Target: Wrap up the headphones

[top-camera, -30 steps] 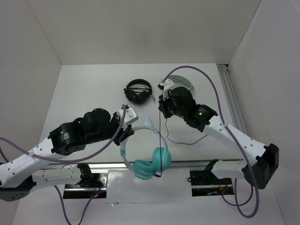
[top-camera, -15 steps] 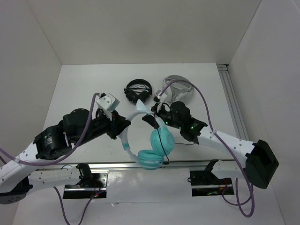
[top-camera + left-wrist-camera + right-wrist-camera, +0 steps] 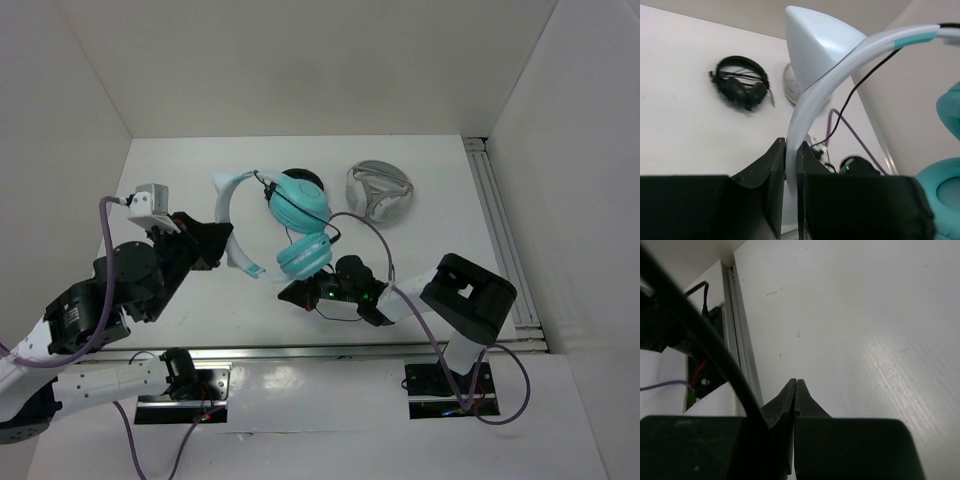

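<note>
The headphones, teal cups on a pale headband with cat-ear points, hang in the air over the table's middle. My left gripper is shut on the headband, which rises between the jaws in the left wrist view; a teal cup shows at the right. My right gripper is low over the table below the lower cup, jaws pressed together. The thin black cable runs down toward my right gripper.
The all-black headphones lie at the back, mostly hidden behind the teal cup in the top view. The grey-white headphones lie at the back right. A metal rail runs along the right edge and another along the front.
My left gripper has lifted and swung the headphones up and back, over the black headphones. My right gripper has dropped forward and down low over the table near the front.
</note>
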{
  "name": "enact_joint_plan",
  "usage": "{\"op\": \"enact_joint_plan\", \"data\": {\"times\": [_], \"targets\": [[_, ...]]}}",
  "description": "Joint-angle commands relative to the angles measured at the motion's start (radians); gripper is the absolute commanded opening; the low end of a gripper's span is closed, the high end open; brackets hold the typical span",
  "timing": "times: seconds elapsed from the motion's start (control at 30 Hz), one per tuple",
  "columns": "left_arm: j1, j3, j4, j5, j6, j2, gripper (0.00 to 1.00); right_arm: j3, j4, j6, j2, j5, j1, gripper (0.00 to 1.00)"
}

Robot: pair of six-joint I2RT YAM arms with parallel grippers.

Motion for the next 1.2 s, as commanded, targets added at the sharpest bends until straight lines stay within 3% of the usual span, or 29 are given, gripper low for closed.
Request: {"op": "enact_joint_plan", "data": {"times": [0.0, 0.1, 0.23, 0.27, 0.33, 0.47, 0.57, 0.7, 0.73, 0.83, 0.97, 1.17], "targets": [[-0.004, 0.094, 0.017, -0.245, -0.152, 0.038, 0.0, -0.052, 0.286, 0.051, 0.043, 0.006, 0.017, 0.0], [-0.004, 0.16, -0.1, -0.406, -0.21, 0.107, 0.0, -0.07, 0.239, 0.036, 0.02, 0.075, 0.071, 0.0], [0.047, 0.24, -0.258, -0.519, -0.273, 0.229, 0.0, -0.07, -0.045, -0.016, -0.097, 0.417, 0.288, 0.0], [0.115, 0.261, -0.304, -0.519, -0.293, 0.252, 0.0, -0.07, -0.096, -0.03, -0.129, 0.497, 0.337, 0.0], [0.247, 0.253, -0.304, -0.448, -0.284, 0.303, 0.0, -0.035, -0.269, -0.039, -0.231, 0.728, 0.478, 0.0], [0.465, 0.184, -0.245, -0.28, -0.197, 0.346, 0.0, 0.095, -0.559, -0.054, -0.319, 0.909, 0.632, 0.0], [0.571, 0.115, -0.234, -0.16, -0.132, 0.39, 0.0, 0.227, -0.773, -0.099, -0.35, 1.1, 0.709, 0.0], [0.63, 0.059, -0.176, 0.055, 0.077, 0.435, 0.0, 0.369, -0.94, -0.25, -0.388, 1.164, 0.709, 0.0], [0.63, 0.049, -0.16, 0.164, 0.133, 0.458, 0.0, 0.43, -0.974, -0.284, -0.388, 1.181, 0.7, 0.0], [0.591, 0.004, -0.177, 0.286, 0.273, 0.496, 0.0, 0.527, -1.097, -0.401, -0.388, 1.211, 0.637, 0.0], [0.417, -0.088, -0.212, 0.238, 0.305, 0.533, 0.0, 0.581, -1.186, -0.541, -0.425, 1.251, 0.504, 0.0], [0.121, -0.143, -0.235, 0.199, 0.291, 0.602, 0.0, 0.631, -1.23, -0.614, -0.5, 1.123, 0.237, 0.0]]}}
